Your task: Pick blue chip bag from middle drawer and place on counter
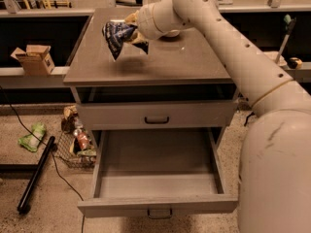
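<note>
My gripper (132, 30) is letting go of the blue chip bag (116, 37), a dark-blue foil bag with white patches. The bag is a little above the left part of the grey-brown counter (160, 59). The bag casts a shadow on the slab below it. My white arm reaches in from the right. The middle drawer (158, 176) stands pulled out below, with its grey box empty and a small loop handle on its front panel.
A shut drawer front with a black handle (156, 120) sits under the counter. A cardboard box (33, 57) rests on a ledge at left. A green packet (31, 136), a wire basket of items (77, 144) and a black pole (35, 174) lie on the floor.
</note>
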Robot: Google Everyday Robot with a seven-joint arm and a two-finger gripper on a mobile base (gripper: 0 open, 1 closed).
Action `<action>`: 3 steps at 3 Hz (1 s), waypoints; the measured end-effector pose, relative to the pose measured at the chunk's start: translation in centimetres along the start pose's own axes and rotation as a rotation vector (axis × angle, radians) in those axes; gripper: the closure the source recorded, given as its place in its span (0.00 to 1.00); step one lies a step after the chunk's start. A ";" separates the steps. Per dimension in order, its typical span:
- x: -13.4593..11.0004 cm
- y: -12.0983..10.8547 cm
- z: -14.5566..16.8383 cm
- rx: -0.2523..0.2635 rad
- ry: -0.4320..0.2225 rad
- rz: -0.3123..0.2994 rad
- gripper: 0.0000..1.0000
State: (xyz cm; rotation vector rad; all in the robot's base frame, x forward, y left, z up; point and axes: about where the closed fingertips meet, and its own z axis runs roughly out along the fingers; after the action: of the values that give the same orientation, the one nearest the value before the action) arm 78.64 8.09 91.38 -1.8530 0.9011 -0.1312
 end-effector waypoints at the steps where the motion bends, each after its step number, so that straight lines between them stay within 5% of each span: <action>1: 0.1 0.0 2.0 -0.026 -0.005 0.013 0.54; 3: 1.3 -0.7 4.1 -0.044 0.003 0.043 0.06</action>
State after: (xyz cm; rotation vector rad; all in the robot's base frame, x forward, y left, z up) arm 81.87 10.44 89.66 -1.8728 0.9521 -0.0878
